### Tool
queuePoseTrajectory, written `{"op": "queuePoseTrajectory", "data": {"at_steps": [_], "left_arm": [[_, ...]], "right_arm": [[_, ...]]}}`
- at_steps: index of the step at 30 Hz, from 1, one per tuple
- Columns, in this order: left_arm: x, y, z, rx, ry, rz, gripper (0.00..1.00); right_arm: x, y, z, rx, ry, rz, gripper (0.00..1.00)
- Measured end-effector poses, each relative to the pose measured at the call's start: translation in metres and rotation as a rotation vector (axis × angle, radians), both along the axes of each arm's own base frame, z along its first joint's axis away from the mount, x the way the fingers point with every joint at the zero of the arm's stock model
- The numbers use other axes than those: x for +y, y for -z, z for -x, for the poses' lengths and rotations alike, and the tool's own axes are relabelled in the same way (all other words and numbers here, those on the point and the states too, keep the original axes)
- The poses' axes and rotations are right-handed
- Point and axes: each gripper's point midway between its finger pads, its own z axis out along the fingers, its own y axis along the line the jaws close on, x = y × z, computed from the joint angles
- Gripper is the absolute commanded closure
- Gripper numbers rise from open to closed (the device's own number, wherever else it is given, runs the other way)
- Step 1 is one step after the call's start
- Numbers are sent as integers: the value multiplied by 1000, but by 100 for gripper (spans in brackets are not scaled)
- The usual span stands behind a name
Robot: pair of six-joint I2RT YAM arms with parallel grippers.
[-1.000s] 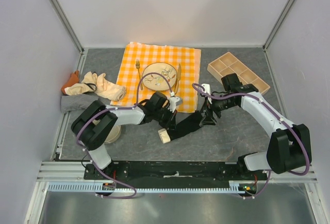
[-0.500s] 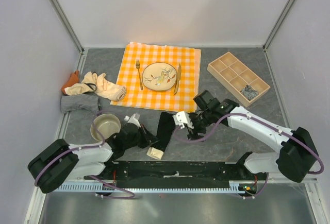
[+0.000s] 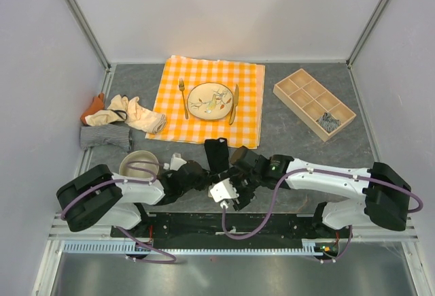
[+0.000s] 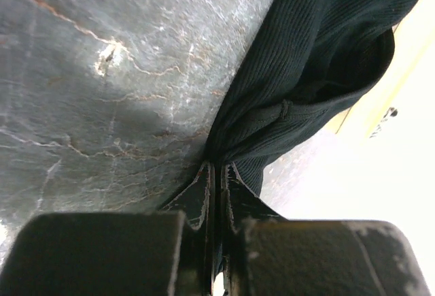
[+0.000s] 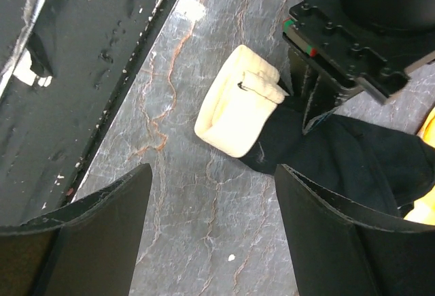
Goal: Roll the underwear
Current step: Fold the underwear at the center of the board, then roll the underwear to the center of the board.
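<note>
The black underwear with a cream band lies on the grey table just below the tablecloth. My left gripper is shut on its black cloth at table level; the cloth is pinched between the fingertips. My right gripper is open and empty, hovering above the table near the cream band and the black cloth, with the left gripper beyond them. Orange, cream and striped underwear lie piled at the far left.
A checked tablecloth holds a plate, fork and knife. A wooden divided tray at the right holds a striped garment. A metal bowl stands by the left arm.
Both grippers and the black underwear have shifted. The right gripper has moved down-left toward the near edge. The left gripper has moved left, still holding the cloth.
</note>
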Motion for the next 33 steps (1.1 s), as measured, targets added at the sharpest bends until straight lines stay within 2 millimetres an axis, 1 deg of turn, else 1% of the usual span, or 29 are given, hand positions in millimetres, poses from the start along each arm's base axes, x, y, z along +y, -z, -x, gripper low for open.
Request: {"op": "queuePoseTrajectory", "data": {"at_steps": [3, 6, 11, 14, 17, 23, 26, 27, 28, 30, 33], "left_arm": [[0, 0, -5, 12, -59, 30, 98], [1, 0, -10, 22, -109, 56, 98], [0, 0, -12, 18, -136, 67, 99], [-1, 0, -13, 13, -140, 73, 98], [-4, 0, -13, 7, -139, 79, 98], [-5, -1, -12, -5, -135, 88, 98], [-5, -1, -11, -11, -132, 94, 97], [-5, -2, -10, -14, -133, 98, 95], [-4, -2, -10, -17, -134, 99, 91], [0, -3, -9, -24, -139, 103, 87], [7, -4, -7, -34, -146, 107, 80]], "right_arm": [[-2, 11, -1, -28, 7, 12, 21], [-1, 21, -2, -50, 9, 17, 23], [2, 46, -5, -94, 19, 46, 28], [3, 59, -10, -136, 31, 68, 33], [11, 57, -19, -191, 51, 45, 37], [18, 58, -36, -278, 89, 20, 44], [22, 59, -43, -313, 103, 15, 53], [22, 60, -45, -321, 104, 16, 61], [23, 61, -45, -328, 101, 16, 65], [23, 64, -46, -332, 95, 26, 71], [23, 67, -44, -322, 80, 37, 76]]}}
